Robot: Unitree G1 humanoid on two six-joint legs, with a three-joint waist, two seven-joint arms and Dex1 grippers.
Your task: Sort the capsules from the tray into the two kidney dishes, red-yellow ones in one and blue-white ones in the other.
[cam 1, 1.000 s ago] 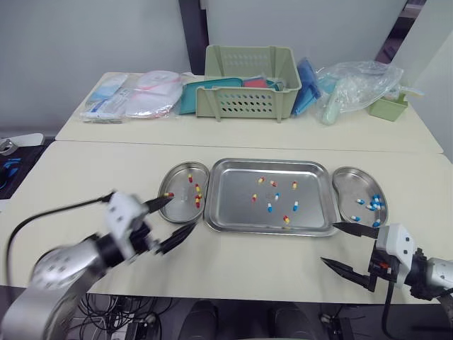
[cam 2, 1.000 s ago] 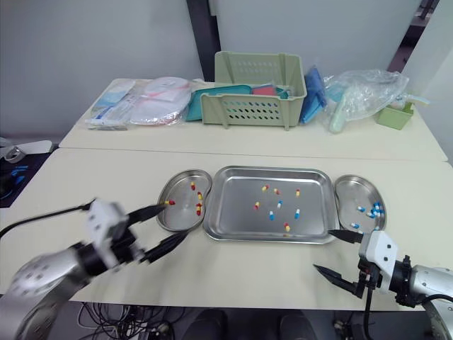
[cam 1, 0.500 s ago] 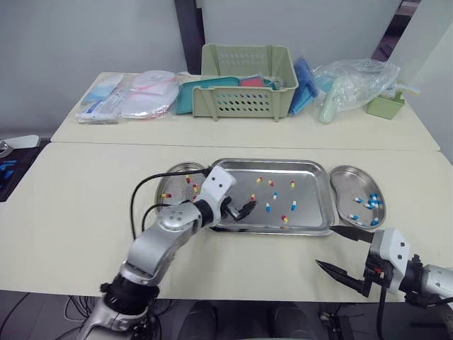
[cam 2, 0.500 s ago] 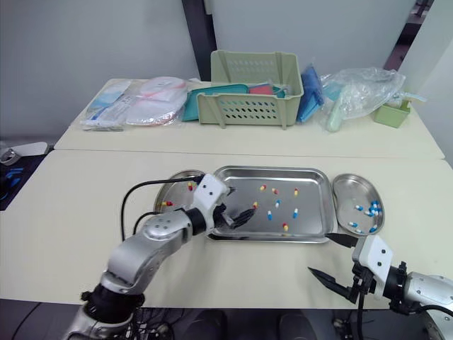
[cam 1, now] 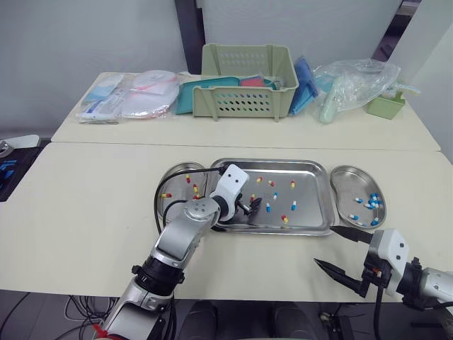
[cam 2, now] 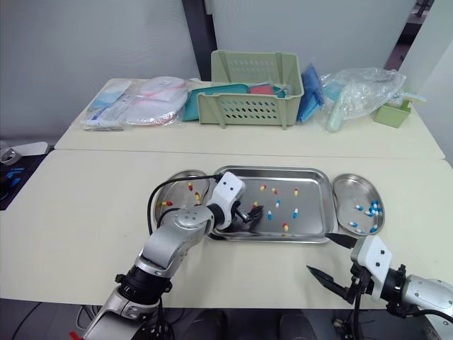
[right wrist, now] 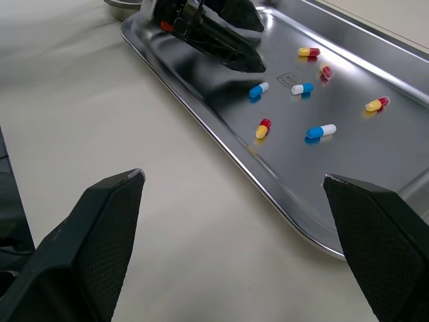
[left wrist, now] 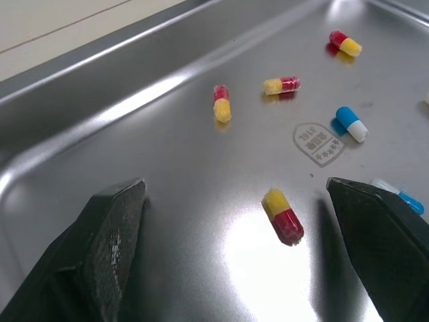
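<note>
Right now your left gripper (cam 1: 250, 207) sits low in the tray (cam 1: 311, 195), fingers apart on either side of a red-yellow capsule (left wrist: 282, 216), not touching it. Your right gripper (cam 1: 323, 244), fingers spread, hangs over the table (cam 1: 85, 212) near the tray's front right corner.

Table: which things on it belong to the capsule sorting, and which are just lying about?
For the job: tray, left dish, right dish, capsules, left gripper, right gripper.
Lying about: basket, plastic bag, packets, green box.
</note>
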